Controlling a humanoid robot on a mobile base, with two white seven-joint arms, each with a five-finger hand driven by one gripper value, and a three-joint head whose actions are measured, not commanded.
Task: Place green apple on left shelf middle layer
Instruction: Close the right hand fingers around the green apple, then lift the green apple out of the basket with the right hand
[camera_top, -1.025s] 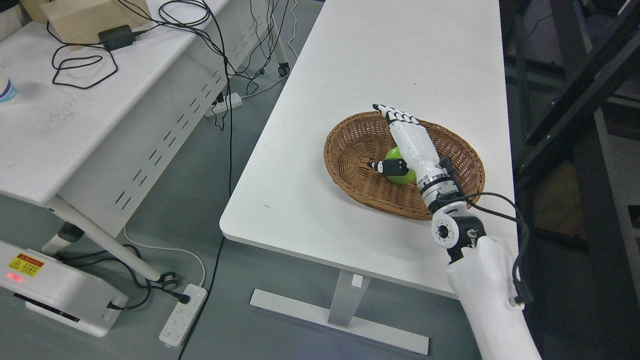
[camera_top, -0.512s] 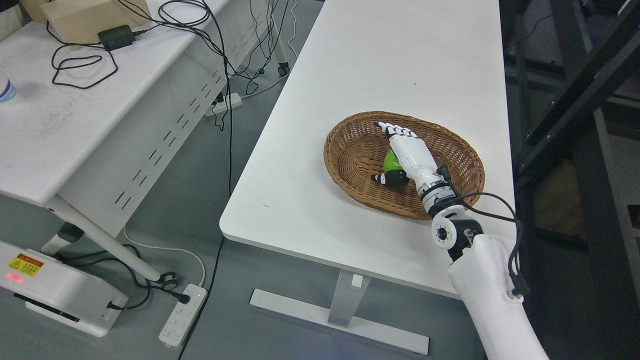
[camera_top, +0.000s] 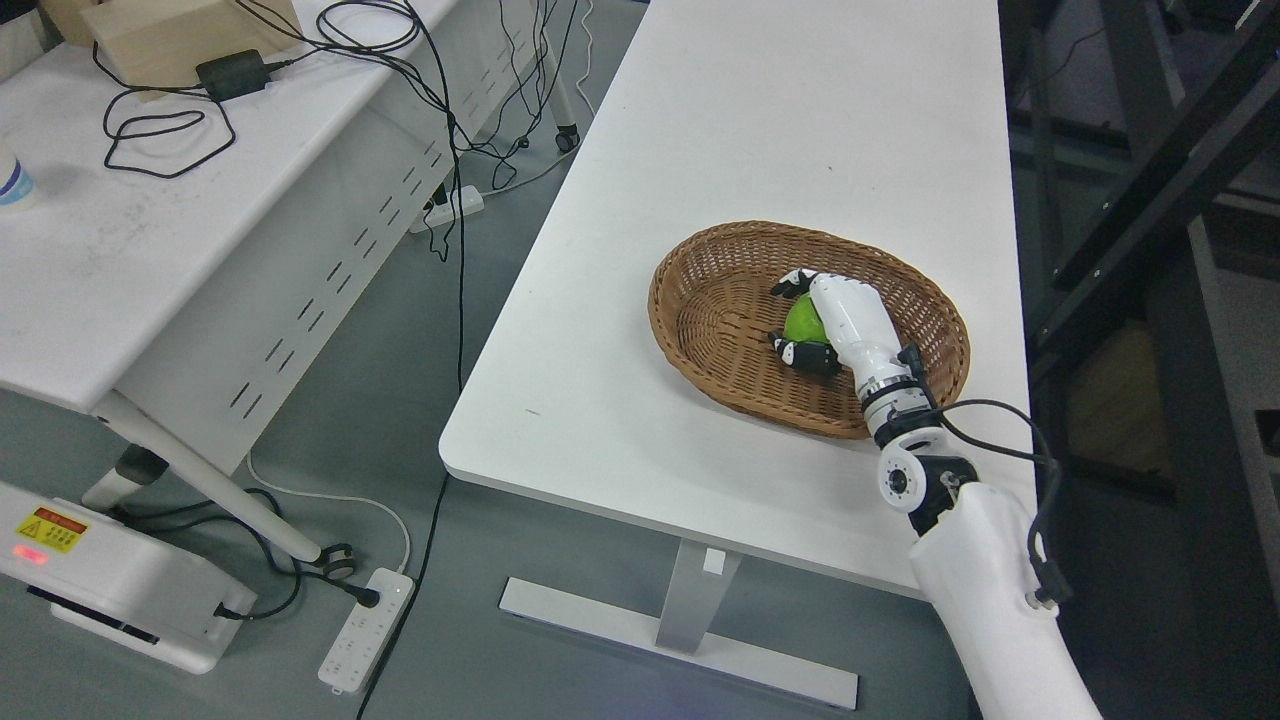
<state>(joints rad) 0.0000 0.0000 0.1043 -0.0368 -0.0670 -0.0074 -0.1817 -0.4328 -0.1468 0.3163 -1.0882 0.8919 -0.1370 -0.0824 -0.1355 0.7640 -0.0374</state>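
Sitting right of the frame's middle on the white tabletop (camera_top: 800, 130), an oval wicker basket (camera_top: 712, 310) holds a single green apple (camera_top: 803, 320) near its centre. Nothing else shows inside the basket.

From the lower right corner the right arm reaches up and into the basket, and the right hand (camera_top: 835, 320) is curled around the apple: its fingers (camera_top: 795, 284) wrap over the far side of the fruit and the dark thumb (camera_top: 805, 355) presses in from the near side, so the hand is closed on the apple and covers its right half. Whether the apple rests on the basket floor or is lifted off it cannot be told. A black cable (camera_top: 1000, 420) loops from the wrist down along the forearm.

At the left of the frame, a second white table (camera_top: 120, 260) carries tangled black cables (camera_top: 160, 130), a power adapter (camera_top: 231, 75) and a wooden box (camera_top: 190, 30) in the upper left corner. On the grey floor at the lower left lie a power strip (camera_top: 366, 630) and a white unit (camera_top: 110, 590) with a yellow warning label. Dark shelf framing (camera_top: 1150, 180) fills the right edge.
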